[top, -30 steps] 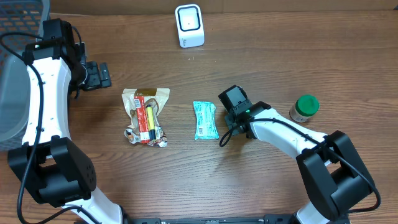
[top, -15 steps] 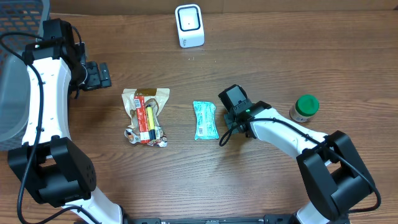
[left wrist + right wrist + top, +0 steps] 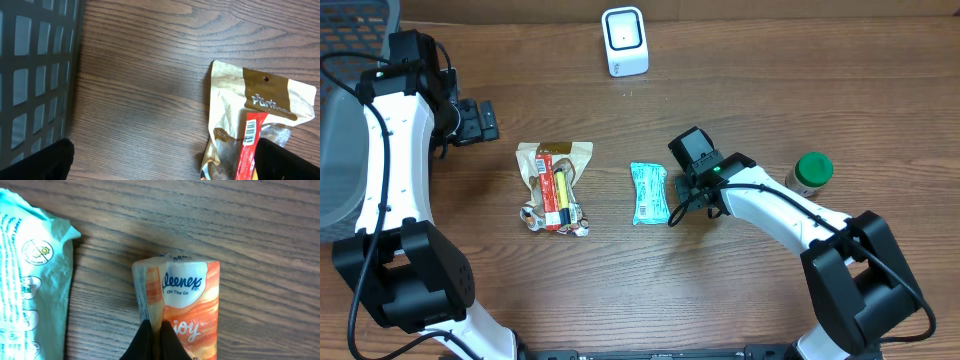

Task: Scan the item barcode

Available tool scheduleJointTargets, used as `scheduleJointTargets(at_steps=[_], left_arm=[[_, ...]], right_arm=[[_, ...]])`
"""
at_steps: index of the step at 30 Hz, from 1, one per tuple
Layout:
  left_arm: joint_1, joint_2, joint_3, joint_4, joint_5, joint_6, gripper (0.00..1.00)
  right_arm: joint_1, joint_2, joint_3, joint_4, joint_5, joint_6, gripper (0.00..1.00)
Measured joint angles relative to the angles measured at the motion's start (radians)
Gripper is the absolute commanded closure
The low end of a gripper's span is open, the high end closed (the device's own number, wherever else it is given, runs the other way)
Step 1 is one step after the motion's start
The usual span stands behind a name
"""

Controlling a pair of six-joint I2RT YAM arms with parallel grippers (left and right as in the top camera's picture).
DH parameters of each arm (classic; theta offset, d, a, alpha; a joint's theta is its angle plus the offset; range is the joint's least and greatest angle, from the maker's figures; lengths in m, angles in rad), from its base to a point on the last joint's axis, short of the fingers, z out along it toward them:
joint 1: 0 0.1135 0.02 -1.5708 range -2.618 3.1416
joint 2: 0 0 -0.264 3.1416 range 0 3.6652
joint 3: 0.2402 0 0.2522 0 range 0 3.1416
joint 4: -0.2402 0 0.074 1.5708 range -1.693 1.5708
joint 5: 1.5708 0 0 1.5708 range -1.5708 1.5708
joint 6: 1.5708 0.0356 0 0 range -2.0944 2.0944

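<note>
Right gripper (image 3: 152, 335) has edged toward 10 o'clock in the overhead view, closer to the teal packet (image 3: 650, 193), and its fingers have gone from slightly parted to pressed together. They appear to pinch the wrapper of the Kleenex pack (image 3: 187, 300) near its lower left edge. Everything else lies as it did.

The pack sits right under the right wrist, so the overhead view hides it. In the wrist view its long axis runs 12 to 6, with the teal packet just beside it at 9 o'clock. The scanner (image 3: 624, 41) stands well apart, at about 11 o'clock from the right gripper overhead, so the carry would go that way. No barcode shows on the pack's upper face.

Left gripper (image 3: 475, 120) is spread wide and holds nothing, near the basket (image 3: 350, 60).

Readable: "Kleenex On The Go" and part of "joy" on the orange pack. The pouch (image 3: 260, 105) shows "The Fun…" and a barcode on its red strip.
</note>
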Motion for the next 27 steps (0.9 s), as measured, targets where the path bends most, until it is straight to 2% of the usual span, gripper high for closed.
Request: scheduleJointTargets(at_steps=[16, 23, 27], left_arm=[[0.000, 0.000, 0.000, 0.000, 0.000, 0.000, 0.00], [0.000, 0.000, 0.000, 0.000, 0.000, 0.000, 0.00], [0.000, 0.000, 0.000, 0.000, 0.000, 0.000, 0.00]], right_arm=[[0.000, -0.101, 0.071, -0.008, -0.150, 0.059, 0.96], [0.000, -0.102, 0.146, -0.100, -0.188, 0.063, 0.97], [0.000, -0.102, 0.247, -0.163, -0.207, 0.063, 0.97]])
